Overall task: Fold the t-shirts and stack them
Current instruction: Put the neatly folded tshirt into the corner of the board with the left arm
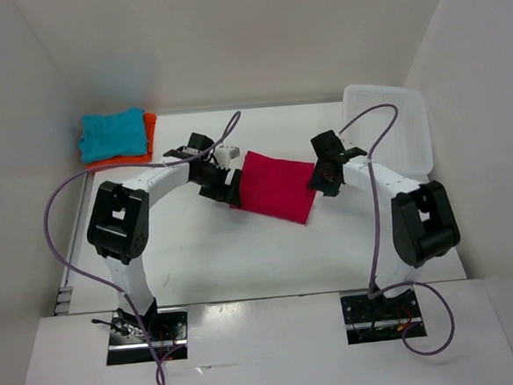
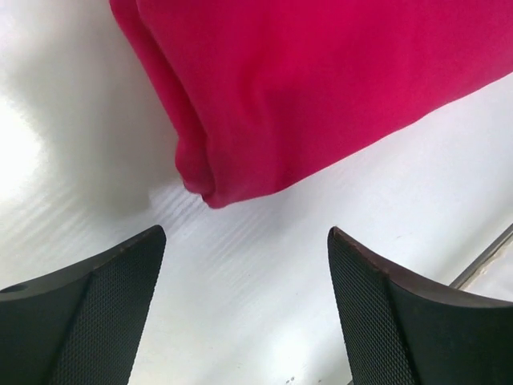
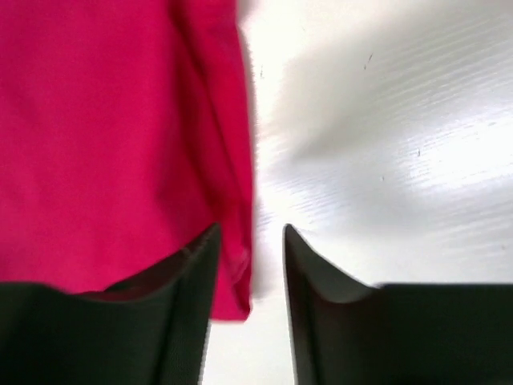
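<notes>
The pink-red t-shirt (image 1: 278,186) lies folded in a rectangle mid-table. My left gripper (image 1: 225,184) is at its left edge, open; in the left wrist view the jaws (image 2: 244,233) stand wide apart over bare table, with the shirt's folded corner (image 2: 321,80) just ahead and nothing between them. My right gripper (image 1: 319,181) is at the shirt's right edge. In the right wrist view its jaws (image 3: 251,228) are a little apart, the shirt's hem (image 3: 104,136) reaching into the gap beside the left finger, with a gap to the right finger. The teal t-shirt (image 1: 111,134) rests folded on the orange one (image 1: 149,134) at the back left.
A white plastic basket (image 1: 393,126) stands at the back right, close behind the right arm. White walls close in the table on the left, back and right. Purple cables loop above both arms.
</notes>
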`<state>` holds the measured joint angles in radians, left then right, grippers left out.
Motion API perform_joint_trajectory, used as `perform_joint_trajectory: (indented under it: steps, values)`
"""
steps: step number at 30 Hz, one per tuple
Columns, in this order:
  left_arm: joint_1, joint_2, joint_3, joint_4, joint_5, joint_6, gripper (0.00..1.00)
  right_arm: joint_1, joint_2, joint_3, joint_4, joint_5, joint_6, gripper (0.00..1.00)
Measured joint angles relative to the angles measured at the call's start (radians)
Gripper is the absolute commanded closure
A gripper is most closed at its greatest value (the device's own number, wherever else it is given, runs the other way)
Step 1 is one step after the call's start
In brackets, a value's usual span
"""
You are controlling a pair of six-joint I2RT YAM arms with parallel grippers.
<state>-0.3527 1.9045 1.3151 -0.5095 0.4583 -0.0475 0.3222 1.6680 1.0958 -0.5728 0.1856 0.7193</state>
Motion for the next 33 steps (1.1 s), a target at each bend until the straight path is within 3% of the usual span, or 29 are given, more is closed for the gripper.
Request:
perform_joint_trajectory:
  steps: [2, 6, 10, 12, 15, 19, 27, 31, 33]
  values:
    - [0.0, 0.0, 0.041, -0.014, -0.008, 0.005, 0.1, -0.002, -0.056, 0.0, -0.005, 0.0, -0.001, 0.46]
    - [0.0, -0.001, 0.091, 0.014, -0.029, 0.016, 0.08, -0.002, -0.092, 0.0, 0.012, -0.036, 0.0, 0.46]
    - [0.0, 0.021, 0.15, 0.045, -0.04, 0.014, 0.08, -0.002, -0.055, -0.01, 0.051, -0.095, 0.002, 0.37]
    - [0.0, 0.05, 0.187, 0.07, -0.054, 0.013, 0.08, -0.002, -0.024, -0.01, 0.076, -0.123, 0.003, 0.26]
    - [0.0, 0.105, 0.22, 0.099, -0.067, 0.011, 0.08, -0.002, 0.036, -0.01, 0.091, -0.145, 0.005, 0.26]
    - [-0.001, 0.163, 0.22, 0.113, -0.081, -0.012, 0.08, -0.006, 0.101, -0.014, 0.094, -0.142, 0.031, 0.41]
    - [-0.009, 0.181, 0.177, 0.158, -0.087, -0.04, 0.08, -0.044, 0.146, 0.001, 0.141, -0.221, 0.04, 0.9]
    - [-0.008, 0.172, 0.161, 0.171, -0.081, -0.041, 0.08, -0.051, 0.175, 0.032, 0.148, -0.271, 0.011, 1.0]
    - [0.0, 0.16, 0.146, 0.167, -0.075, -0.042, 0.08, -0.055, 0.177, 0.032, 0.154, -0.294, -0.011, 1.0]
